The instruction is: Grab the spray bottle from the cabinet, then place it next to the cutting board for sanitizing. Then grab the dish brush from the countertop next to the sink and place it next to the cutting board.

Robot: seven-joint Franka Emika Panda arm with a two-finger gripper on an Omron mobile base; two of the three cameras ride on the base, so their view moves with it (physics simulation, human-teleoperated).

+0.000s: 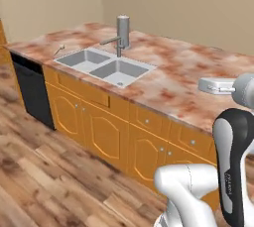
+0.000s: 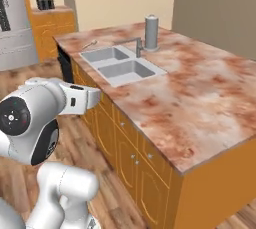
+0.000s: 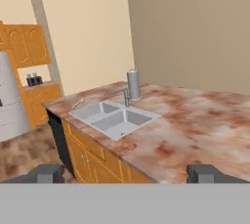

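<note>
Hand view looks out over a marbled reddish-pink and cream tabletop (image 3: 195, 120), a glossy stone slab sitting on orange wooden base cupboards (image 3: 85, 162) with arch panels and little round silver knobs. Set into it is the sink (image 3: 114, 118), grey steel with two square basins, and an angular grey faucet (image 3: 123, 94) bending over it. Right behind the faucet stands a tall grey flat-topped cylinder (image 3: 133, 84), smooth and matte.

The hand (image 3: 126, 174) is wide open with nothing in it; its two dark blocky fingertips (image 3: 46, 173) sit far apart at the bottom, up in the air off the near edge of the slab.

The dish brush (image 1: 59, 49) lies flat on the tabletop just beside the far basin of the sink: thin pale handle, small round head, pretty tiny from the left base view. Same brush shows in the right base view as a little pale stick (image 2: 90, 44).

Floor (image 1: 30, 171) is brown wood planks with a streaky grain. A flat black panel (image 1: 32, 89) fills the cupboard run at the far end.
</note>
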